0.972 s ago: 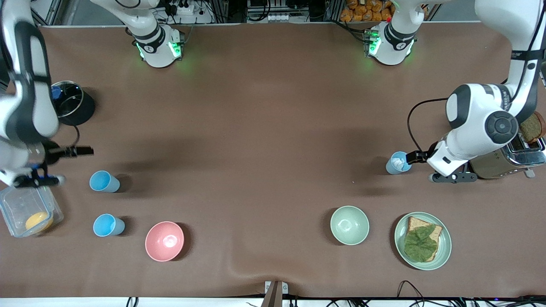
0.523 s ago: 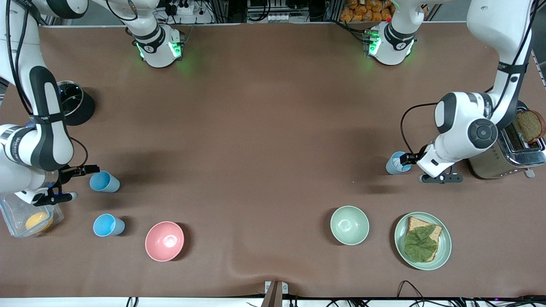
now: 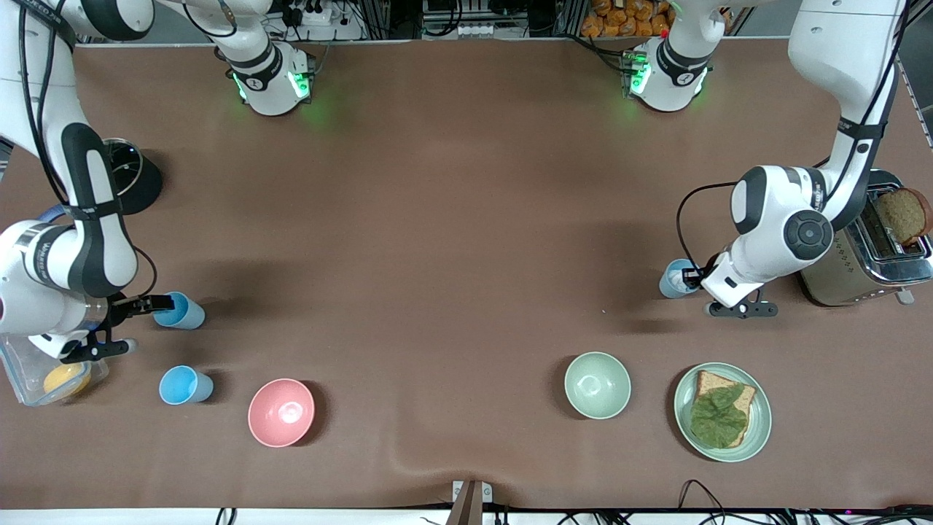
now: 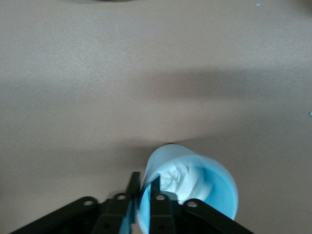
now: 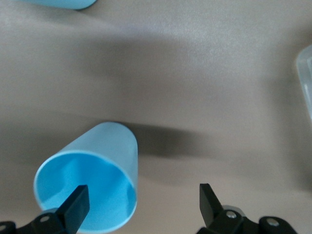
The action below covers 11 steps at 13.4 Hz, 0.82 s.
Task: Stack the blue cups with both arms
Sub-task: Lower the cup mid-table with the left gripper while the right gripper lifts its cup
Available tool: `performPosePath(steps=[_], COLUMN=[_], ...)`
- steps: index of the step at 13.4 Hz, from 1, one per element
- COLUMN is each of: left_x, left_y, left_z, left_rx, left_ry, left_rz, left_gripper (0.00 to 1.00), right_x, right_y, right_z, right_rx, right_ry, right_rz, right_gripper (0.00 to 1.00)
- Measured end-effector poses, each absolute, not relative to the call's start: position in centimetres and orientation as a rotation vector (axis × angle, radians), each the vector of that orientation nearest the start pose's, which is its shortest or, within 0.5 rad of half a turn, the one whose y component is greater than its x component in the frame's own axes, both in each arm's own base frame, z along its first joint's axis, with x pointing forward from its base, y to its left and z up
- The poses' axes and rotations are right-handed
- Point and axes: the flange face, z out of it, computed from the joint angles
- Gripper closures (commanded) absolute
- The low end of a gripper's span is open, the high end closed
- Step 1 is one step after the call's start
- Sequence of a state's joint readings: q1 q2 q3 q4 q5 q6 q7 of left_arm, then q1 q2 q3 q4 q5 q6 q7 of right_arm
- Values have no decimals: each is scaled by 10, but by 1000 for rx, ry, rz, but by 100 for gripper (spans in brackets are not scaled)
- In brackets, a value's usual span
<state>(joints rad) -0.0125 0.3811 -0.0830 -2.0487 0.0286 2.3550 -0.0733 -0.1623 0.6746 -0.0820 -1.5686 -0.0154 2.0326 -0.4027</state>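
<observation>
I saw both grippers down at blue cups.

From the front, the right gripper (image 3: 120, 324) reached the sky-blue cup (image 3: 179, 310); another blue cup (image 3: 185, 385) stood nearer the camera. The left gripper (image 3: 692, 281) touched the pale blue cup (image 3: 672, 280). In my left wrist view, its fingers (image 4: 159, 207) pinched that cup's (image 4: 214, 187) wall. In my right wrist view, the fingers (image 5: 75, 204) stood wide apart, one inside the cup (image 5: 100, 161).

You're looking down on a brown mat-covered table (image 3: 452, 219), lit evenly, soft shadows pooling mid-surface. At twelve o'clock, past its edge, a metal frame with power strips (image 3: 313, 13) and tangled cables; at six o'clock a pale strip of table edge (image 3: 364, 516) with more cables.
</observation>
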Motion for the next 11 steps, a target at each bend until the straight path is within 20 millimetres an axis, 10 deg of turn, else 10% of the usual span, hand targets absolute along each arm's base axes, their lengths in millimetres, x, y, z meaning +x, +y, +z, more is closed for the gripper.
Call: performPosePath(steps=[2, 6, 11], left_x=[583, 561, 479], left_y=[-84, -194, -395], left_z=[252, 279, 288], left_rx=[-3160, -3222, -3276], left_ry=[131, 112, -128], left_rz=[108, 85, 158], left_gripper=[100, 100, 100], right_x=[658, 658, 669], right_y=[-157, -155, -129], right_z=[214, 201, 236], right_rx=[-3094, -3056, -2994], right_ry=[-330, -358, -607], right_rz=[356, 350, 349], right_gripper=[100, 100, 100])
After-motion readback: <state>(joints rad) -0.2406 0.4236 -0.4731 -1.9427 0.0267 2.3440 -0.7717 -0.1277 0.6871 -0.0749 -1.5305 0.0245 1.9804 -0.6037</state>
